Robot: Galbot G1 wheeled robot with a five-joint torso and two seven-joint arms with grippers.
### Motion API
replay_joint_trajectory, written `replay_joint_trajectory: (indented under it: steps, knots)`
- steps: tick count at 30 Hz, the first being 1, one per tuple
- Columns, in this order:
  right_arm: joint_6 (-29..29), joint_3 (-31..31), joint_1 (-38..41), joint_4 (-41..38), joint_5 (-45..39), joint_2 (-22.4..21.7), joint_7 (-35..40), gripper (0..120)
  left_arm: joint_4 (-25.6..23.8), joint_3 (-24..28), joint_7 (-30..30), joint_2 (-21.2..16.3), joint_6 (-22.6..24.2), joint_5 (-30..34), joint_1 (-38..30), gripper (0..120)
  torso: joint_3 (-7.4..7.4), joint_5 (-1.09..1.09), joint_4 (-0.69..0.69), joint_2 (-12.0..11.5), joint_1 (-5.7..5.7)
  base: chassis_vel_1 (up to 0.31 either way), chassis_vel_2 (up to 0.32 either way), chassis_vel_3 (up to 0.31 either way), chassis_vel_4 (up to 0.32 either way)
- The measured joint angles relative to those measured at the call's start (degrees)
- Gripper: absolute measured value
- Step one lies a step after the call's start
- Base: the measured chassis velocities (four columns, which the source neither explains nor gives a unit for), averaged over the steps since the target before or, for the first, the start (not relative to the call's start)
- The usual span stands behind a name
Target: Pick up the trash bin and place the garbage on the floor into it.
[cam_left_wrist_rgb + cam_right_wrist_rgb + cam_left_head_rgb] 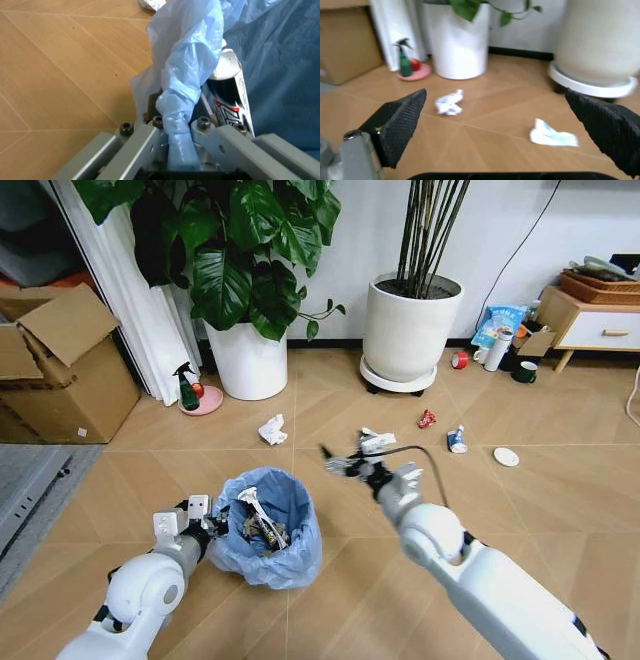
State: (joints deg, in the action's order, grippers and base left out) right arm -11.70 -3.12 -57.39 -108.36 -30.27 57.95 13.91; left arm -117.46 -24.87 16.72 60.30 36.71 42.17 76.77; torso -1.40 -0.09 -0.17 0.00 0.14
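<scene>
The trash bin (268,530), lined with a crinkled light-blue bag, stands on the floor (340,580) in front of me with litter inside. My left gripper (207,516) is shut on its near-left rim; the left wrist view shows the bag rim (182,93) pinched in that gripper (177,125). My right gripper (338,464) hovers open just right of the bin. Ahead of the right gripper (502,127) lie a twisted white wrapper (552,135) (376,442) and a crumpled paper wad (449,103) (272,429). Farther right are a red wrapper (427,418), a blue-white bottle (457,440) and a white lid (506,456).
Two big white plant pots (247,358) (410,330) stand at the back. A green spray bottle (187,388) sits on a pink dish by the left pot. A cardboard box (55,370) is at far left; a low cabinet (595,325) with clutter beside it stands at back right.
</scene>
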Motion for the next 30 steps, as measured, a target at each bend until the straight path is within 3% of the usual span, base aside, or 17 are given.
replay_joint_trajectory:
  steps: [17,30]
  knots:
    - [-1.60,-1.52,-2.71,-0.08,1.32,3.22,1.44,100,-1.33,-0.10,0.09,-0.38,-0.07,-0.07,1.73,0,0.00,-0.01,0.02,0.00,0.00,-0.001,0.007,0.002,-0.010]
    - [-1.67,-0.80,-2.77,0.58,1.85,4.56,1.54,100,-1.42,0.13,0.02,-0.30,-0.17,-0.05,1.71,0,-0.01,-0.02,0.03,0.00,0.00,-0.020,0.145,0.025,-0.140]
